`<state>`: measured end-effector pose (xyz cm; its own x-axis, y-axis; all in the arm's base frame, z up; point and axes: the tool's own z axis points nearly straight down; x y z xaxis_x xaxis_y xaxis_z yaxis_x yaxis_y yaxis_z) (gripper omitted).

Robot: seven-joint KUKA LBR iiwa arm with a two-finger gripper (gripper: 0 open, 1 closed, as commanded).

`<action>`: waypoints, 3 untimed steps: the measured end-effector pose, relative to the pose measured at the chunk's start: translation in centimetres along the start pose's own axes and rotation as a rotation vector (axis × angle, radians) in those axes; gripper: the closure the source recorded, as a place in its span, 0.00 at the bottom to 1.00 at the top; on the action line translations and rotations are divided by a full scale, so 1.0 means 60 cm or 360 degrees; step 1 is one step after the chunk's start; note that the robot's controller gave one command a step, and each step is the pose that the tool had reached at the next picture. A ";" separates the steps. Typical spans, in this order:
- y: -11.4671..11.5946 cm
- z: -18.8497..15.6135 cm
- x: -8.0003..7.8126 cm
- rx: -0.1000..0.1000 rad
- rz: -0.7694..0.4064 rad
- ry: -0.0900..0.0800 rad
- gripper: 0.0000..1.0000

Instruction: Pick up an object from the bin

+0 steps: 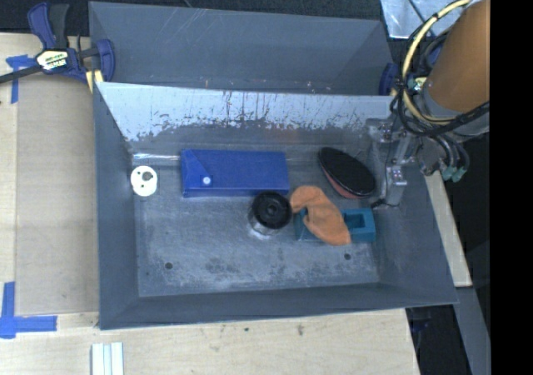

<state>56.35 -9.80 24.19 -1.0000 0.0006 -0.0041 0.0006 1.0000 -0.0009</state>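
The likeliest candidate is a black oval disc with a red edge (346, 172), lying just right of the blue box (235, 172). The gripper (391, 194) hangs farther right of the blue box, just past the disc's far side. I cannot tell how wide the claw stands, and nothing shows in its hold. By my reading the pick is not yet made: closing on a thing and lifting it out of the bin (250, 273) both remain. An orange cloth-like lump (321, 213) and a teal block (361, 225) lie below and right of the blue box, crowding the disc. A black round cap (271, 211) sits just under the box, and a white ring-shaped piece (144, 181) lies to its left.
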 end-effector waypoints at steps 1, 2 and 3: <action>-0.002 0.105 0.021 0.0000 0.0208 -0.0003 0.00; 0.000 0.135 0.070 -0.0001 -0.0018 0.0003 0.00; -0.020 0.170 0.072 -0.0001 0.0387 0.0005 0.00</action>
<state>52.07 -11.02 13.95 -0.9704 0.2415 -0.0009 0.2415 0.9704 0.0003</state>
